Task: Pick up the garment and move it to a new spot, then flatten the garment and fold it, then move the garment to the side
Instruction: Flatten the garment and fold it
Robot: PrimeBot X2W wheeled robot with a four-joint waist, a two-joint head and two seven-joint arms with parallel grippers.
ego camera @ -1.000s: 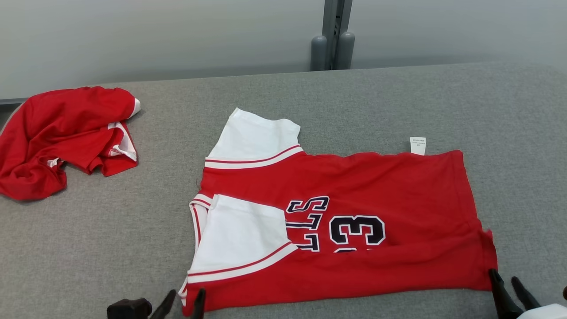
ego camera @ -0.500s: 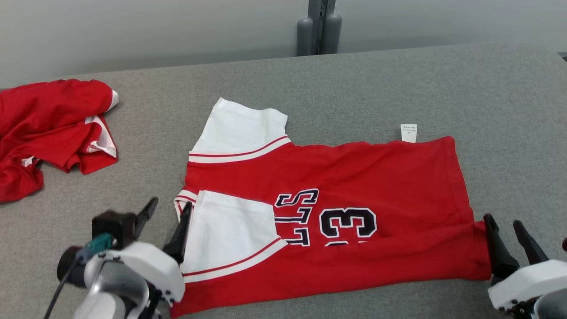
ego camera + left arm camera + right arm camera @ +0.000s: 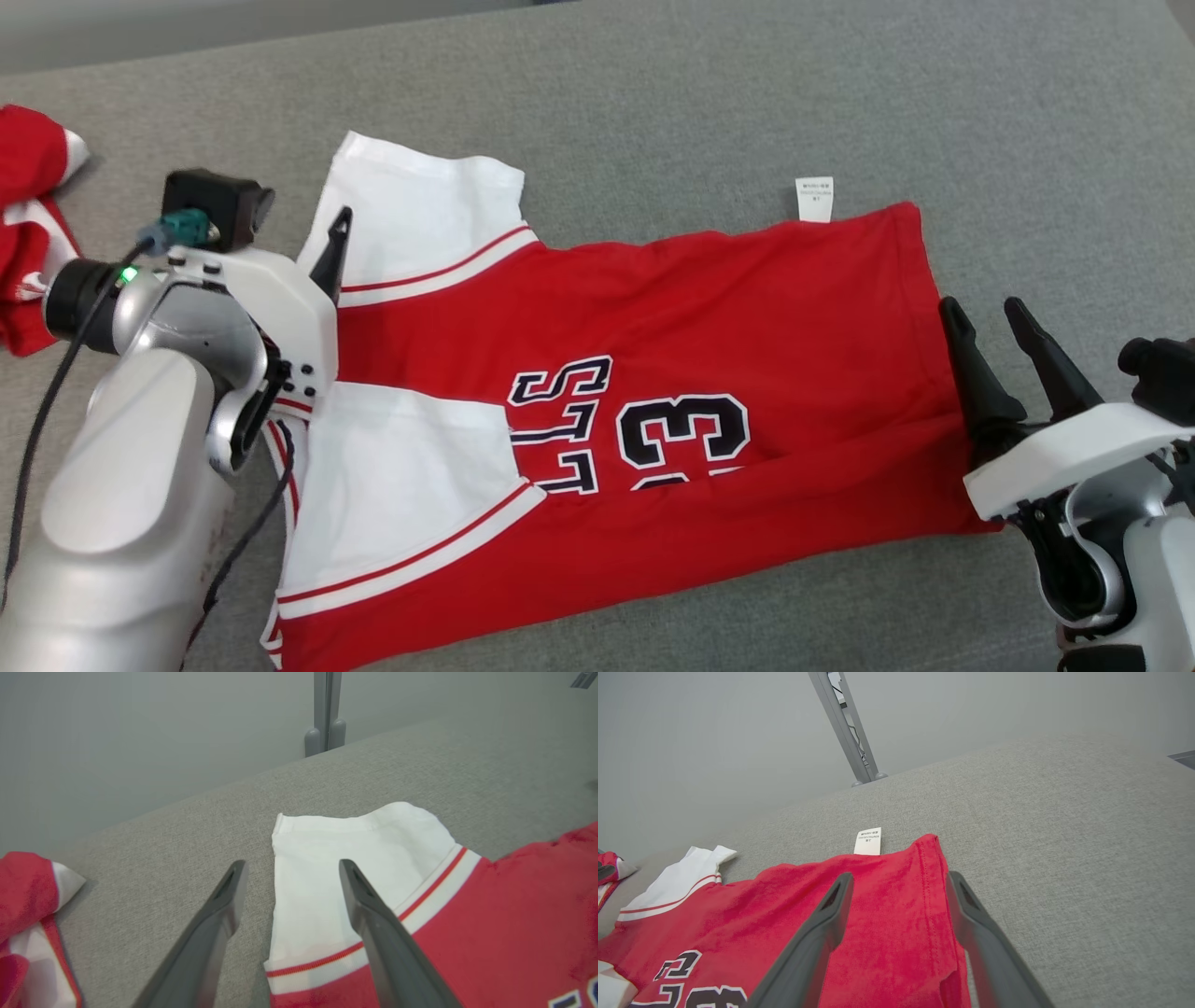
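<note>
The red jersey lies spread on the grey table, with one white sleeve folded over its front. The left gripper has its jaws spread wide and grips nothing. The outer edge of the far white sleeve runs between them. The right gripper is equally wide and empty. The jersey's hem lies between its jaws, and a white label sits just beyond the tips.

Can't read print on care label, too small. Cut off at left edge: second red garment. Hidden under left arm: jersey collar. Lost in fold: digit bottoms.
</note>
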